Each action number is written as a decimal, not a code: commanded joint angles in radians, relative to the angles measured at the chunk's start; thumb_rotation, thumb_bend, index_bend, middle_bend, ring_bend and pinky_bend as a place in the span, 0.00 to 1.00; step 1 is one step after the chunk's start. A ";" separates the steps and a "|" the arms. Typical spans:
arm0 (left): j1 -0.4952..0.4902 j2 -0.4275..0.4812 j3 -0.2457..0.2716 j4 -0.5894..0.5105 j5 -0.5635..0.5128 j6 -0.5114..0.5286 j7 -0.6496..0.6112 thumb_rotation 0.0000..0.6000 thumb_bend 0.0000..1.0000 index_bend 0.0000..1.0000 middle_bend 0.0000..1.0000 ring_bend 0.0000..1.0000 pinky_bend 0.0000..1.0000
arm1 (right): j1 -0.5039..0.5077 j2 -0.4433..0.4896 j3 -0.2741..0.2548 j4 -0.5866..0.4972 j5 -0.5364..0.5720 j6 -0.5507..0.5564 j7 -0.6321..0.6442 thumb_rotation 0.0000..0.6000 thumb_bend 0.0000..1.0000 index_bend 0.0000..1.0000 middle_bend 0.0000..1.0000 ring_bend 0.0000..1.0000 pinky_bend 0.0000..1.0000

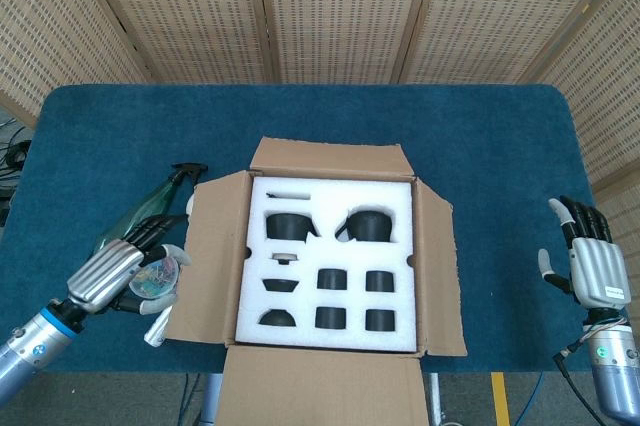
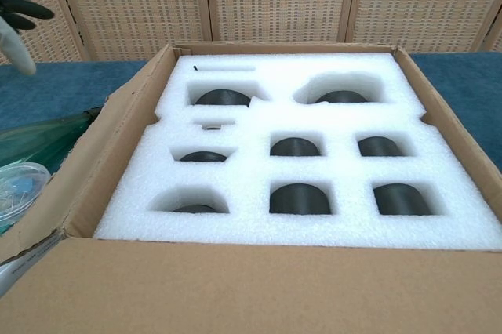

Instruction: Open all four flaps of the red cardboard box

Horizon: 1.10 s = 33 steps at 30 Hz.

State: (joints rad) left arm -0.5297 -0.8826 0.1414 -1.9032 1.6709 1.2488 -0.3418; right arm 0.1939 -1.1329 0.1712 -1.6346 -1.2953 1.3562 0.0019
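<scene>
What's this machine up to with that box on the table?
A two-armed robot is opening a cardboard box on a blue table, and all four flaps look folded out, showing a white foam insert with dark items set in its pockets. Neither hand is touching the box. The left hand hovers open over a small clear tub beside a green spray bottle. The right hand is held open off to the side.
</scene>
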 commanded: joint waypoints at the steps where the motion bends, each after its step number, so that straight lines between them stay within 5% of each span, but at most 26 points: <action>1: 0.101 -0.068 -0.039 0.048 -0.096 0.087 0.141 0.39 0.21 0.34 0.00 0.00 0.00 | -0.001 -0.004 -0.002 0.006 0.002 0.000 -0.005 1.00 0.54 0.08 0.06 0.00 0.00; 15: 0.294 -0.177 -0.069 0.160 -0.206 0.274 0.358 0.50 0.21 0.33 0.00 0.00 0.00 | -0.017 -0.030 -0.020 0.013 -0.007 0.028 -0.059 1.00 0.54 0.07 0.05 0.00 0.00; 33: 0.418 -0.213 -0.054 0.195 -0.186 0.330 0.399 0.54 0.21 0.33 0.00 0.00 0.00 | -0.075 -0.042 -0.060 0.018 -0.046 0.090 -0.071 1.00 0.54 0.07 0.05 0.00 0.00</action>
State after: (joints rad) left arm -0.1137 -1.0965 0.0874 -1.7072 1.4858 1.5817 0.0562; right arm 0.1204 -1.1737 0.1117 -1.6175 -1.3413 1.4448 -0.0703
